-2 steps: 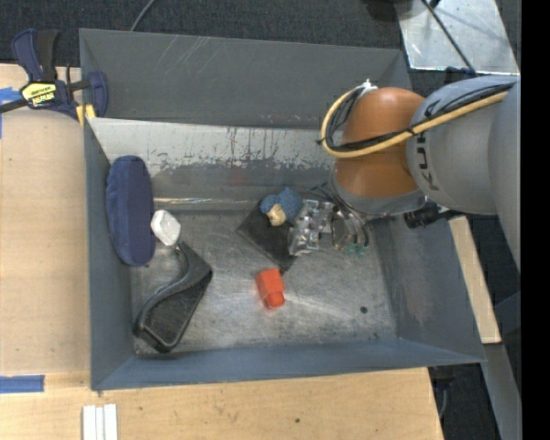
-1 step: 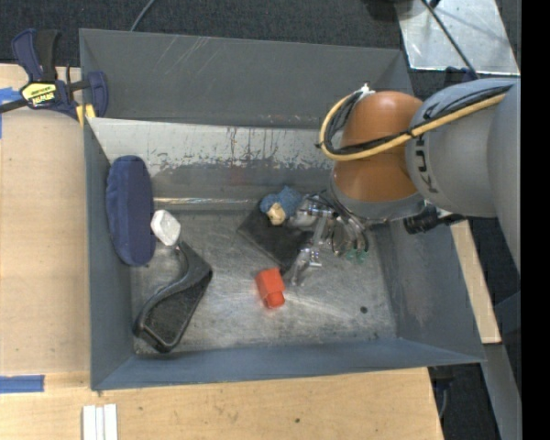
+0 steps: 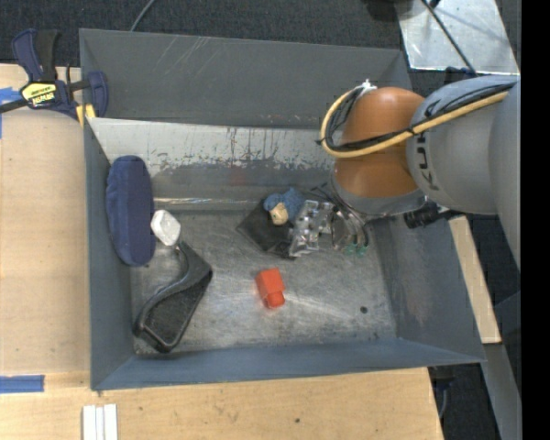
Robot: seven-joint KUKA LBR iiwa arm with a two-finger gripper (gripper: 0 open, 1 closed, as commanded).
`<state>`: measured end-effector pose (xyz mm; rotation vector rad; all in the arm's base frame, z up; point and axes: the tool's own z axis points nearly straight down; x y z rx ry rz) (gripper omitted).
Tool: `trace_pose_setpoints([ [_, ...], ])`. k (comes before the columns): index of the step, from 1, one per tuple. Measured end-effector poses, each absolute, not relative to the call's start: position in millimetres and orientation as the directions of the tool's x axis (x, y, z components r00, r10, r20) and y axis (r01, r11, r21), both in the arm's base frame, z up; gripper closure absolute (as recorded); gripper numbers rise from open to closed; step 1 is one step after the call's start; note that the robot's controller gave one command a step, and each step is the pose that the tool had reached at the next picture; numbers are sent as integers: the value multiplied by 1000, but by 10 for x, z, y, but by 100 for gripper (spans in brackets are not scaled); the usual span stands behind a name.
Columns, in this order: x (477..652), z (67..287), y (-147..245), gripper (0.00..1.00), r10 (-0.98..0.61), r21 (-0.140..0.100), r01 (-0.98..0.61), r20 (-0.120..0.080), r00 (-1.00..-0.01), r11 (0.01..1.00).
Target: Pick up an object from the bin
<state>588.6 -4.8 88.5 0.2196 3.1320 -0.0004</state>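
Note:
My gripper (image 3: pixel 310 229) is down in the bin's back right part, close to the floor. It sits right against a small dark thing (image 3: pixel 264 227) with a blue top and a tan knob, which lies just to its left. I cannot tell whether that thing is touched or held. A small red block (image 3: pixel 271 289) lies on the bin floor a little in front of the gripper, apart from it.
A dark blue oblong pouch (image 3: pixel 129 209) leans along the left wall, with a small white piece (image 3: pixel 165 227) beside it. A black curved mesh-covered thing (image 3: pixel 176 301) lies in the front left corner. The arm with its orange cover hangs over the bin's right side.

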Motion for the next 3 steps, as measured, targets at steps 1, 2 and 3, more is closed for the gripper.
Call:
trace_pose_setpoints([
  [1,5928,1359,63,100,11,0,11,-8,-1000,1000],
  [2,6020,984,184,100,-143,0,-143,1,-990,990],
  [3,6088,2467,256,100,-214,-2,-214,-14,-977,977],
])
